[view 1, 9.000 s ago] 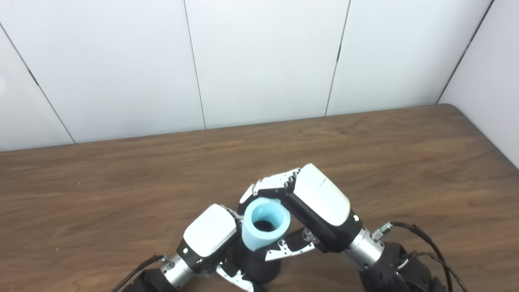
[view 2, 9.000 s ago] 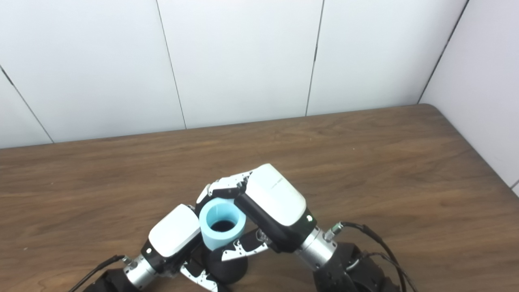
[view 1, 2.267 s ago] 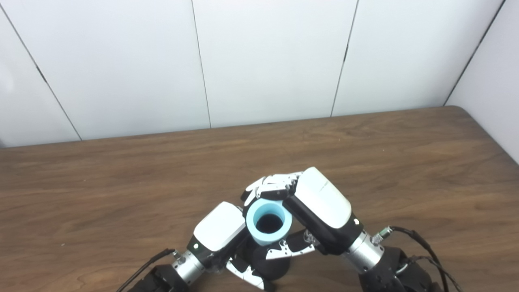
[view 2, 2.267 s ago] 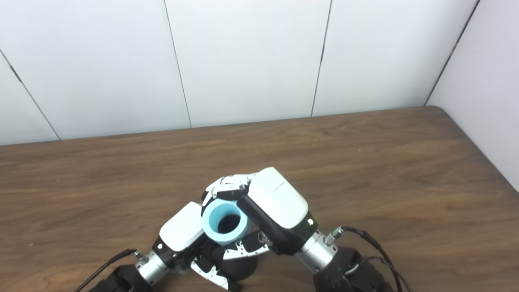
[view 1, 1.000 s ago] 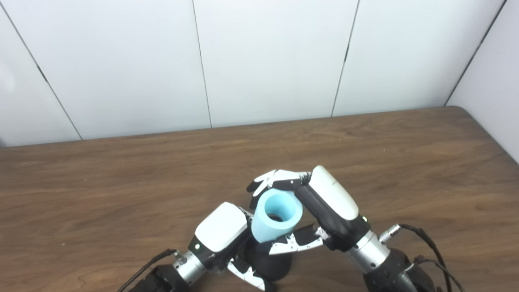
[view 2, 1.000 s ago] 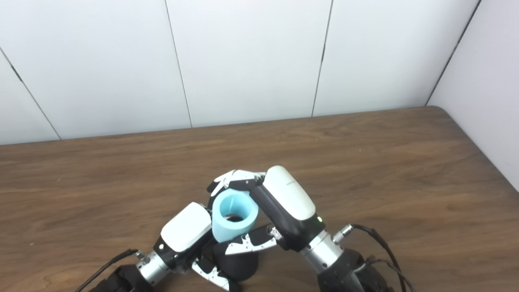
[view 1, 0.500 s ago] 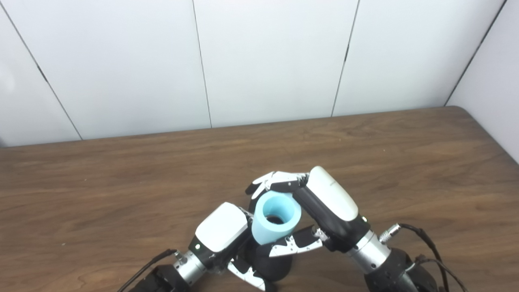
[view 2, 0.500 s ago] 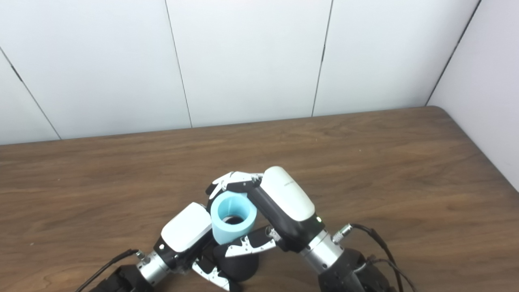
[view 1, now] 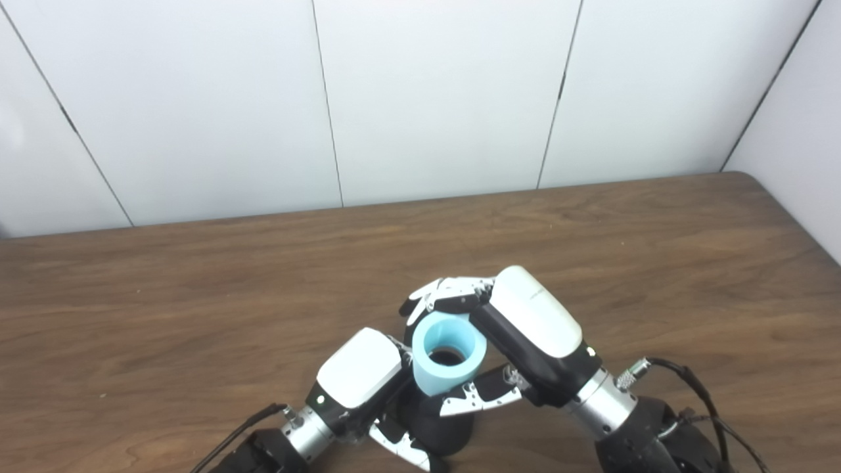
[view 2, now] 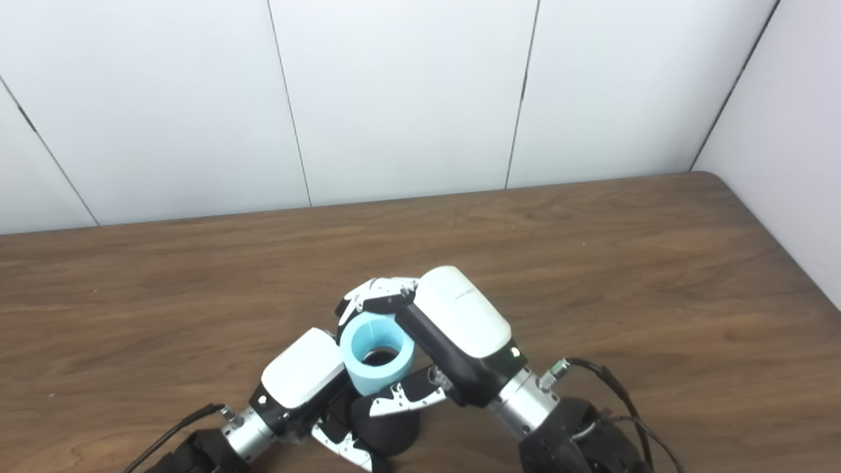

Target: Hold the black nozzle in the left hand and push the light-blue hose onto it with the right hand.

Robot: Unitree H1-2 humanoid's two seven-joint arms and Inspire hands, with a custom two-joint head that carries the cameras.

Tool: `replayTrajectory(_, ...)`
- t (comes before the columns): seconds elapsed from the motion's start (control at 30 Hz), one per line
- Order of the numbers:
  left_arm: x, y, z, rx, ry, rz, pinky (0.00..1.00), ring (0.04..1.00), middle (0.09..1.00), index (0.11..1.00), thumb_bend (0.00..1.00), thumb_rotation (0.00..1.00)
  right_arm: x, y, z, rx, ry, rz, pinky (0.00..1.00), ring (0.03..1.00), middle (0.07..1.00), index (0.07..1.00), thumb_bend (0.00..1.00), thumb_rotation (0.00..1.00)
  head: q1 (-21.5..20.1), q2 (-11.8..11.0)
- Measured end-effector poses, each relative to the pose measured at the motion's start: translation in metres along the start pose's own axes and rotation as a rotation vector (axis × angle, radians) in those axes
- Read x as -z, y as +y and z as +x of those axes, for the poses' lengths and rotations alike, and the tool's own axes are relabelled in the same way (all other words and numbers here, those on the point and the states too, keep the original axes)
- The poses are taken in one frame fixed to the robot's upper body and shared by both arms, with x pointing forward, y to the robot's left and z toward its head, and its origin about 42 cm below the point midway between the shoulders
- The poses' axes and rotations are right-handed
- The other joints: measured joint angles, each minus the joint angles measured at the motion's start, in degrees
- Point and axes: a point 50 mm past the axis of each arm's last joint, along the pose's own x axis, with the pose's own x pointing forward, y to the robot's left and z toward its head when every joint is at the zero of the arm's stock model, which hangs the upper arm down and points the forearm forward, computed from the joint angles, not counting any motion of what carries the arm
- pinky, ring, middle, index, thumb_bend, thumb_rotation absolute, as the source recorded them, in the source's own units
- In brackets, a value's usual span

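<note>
The light-blue hose (view 1: 447, 355) is a short wide tube held upright near the table's front edge, its open end facing up at me. My right hand (view 1: 525, 328) is shut on it, fingers curled over its far side and thumb under its near side. Beneath it sits the black nozzle (view 1: 439, 427), rounded and dark, with its upper part hidden inside the hose. My left hand (view 1: 358, 378) is shut on the nozzle from the left, its fingers (view 1: 394, 447) wrapped around the nozzle's base. In the right eye view the hose (view 2: 378, 355) shows the nozzle's dark tip inside its bore.
The brown wooden table (view 1: 197, 295) stretches back to a white panelled wall (view 1: 427, 98). A second white wall (view 1: 795, 131) closes the right side at the table's rounded corner. Black cables (view 1: 690, 387) trail from my right wrist.
Over the last second my right hand has barely moved the hose. The left hand has stayed in place.
</note>
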Motion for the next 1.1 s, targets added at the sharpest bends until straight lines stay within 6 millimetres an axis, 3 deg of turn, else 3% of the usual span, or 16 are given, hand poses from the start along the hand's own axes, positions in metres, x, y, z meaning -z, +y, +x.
replayTrajectory(0.5, -0.0002, -0.0001, 0.0000, 0.001, -0.001, 0.000, 0.13, 0.174, 0.471, 0.482, 0.52, 0.00, -0.0010, -0.0043, 0.0017, -0.003, 0.006, 0.001, 0.43, 0.620, 0.673, 0.484, 0.51, 0.13, 0.17, 0.09)
replayTrajectory(1.1, -0.0005, -0.0003, 0.0001, 0.002, -0.002, 0.000, 0.13, 0.172, 0.471, 0.481, 0.52, 0.00, 0.0006, 0.0014, -0.0024, -0.027, 0.030, 0.123, 0.41, 0.602, 0.684, 0.484, 0.51, 0.13, 0.35, 0.44)
